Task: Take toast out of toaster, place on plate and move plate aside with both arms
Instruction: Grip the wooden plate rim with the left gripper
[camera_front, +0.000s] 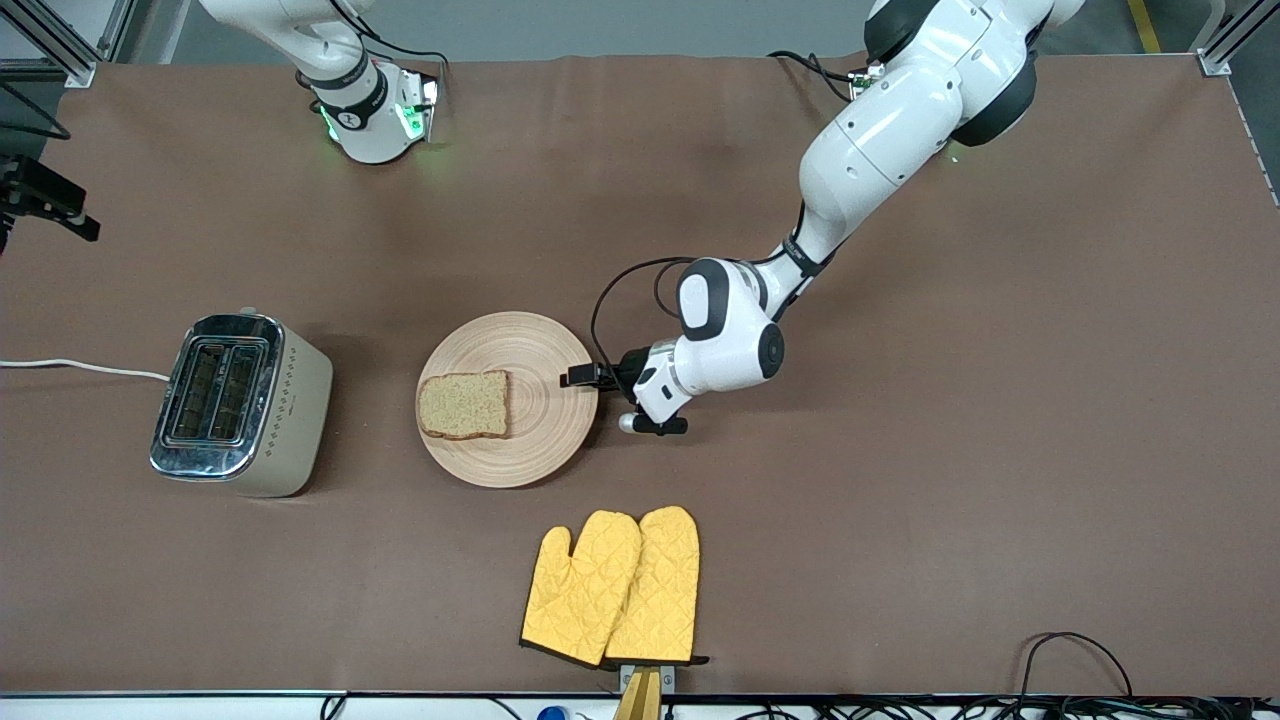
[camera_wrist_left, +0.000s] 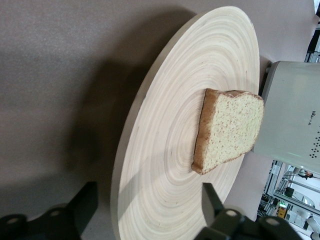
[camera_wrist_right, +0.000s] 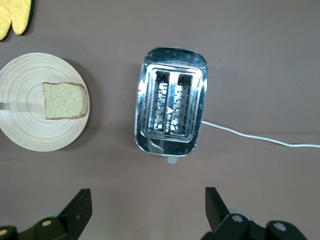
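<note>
The toast lies flat on the round wooden plate, on the half toward the toaster. My left gripper is at the plate's rim on the side toward the left arm's end of the table. It is open. In the left wrist view the left gripper has the plate edge between its fingers, one over the wood, one over the table, with the toast farther in. My right gripper is open and empty, high over the table, looking down on the plate and toast.
A chrome and beige toaster stands beside the plate toward the right arm's end, slots empty, its white cord running off the table's edge. A pair of yellow oven mitts lies nearer the front camera than the plate.
</note>
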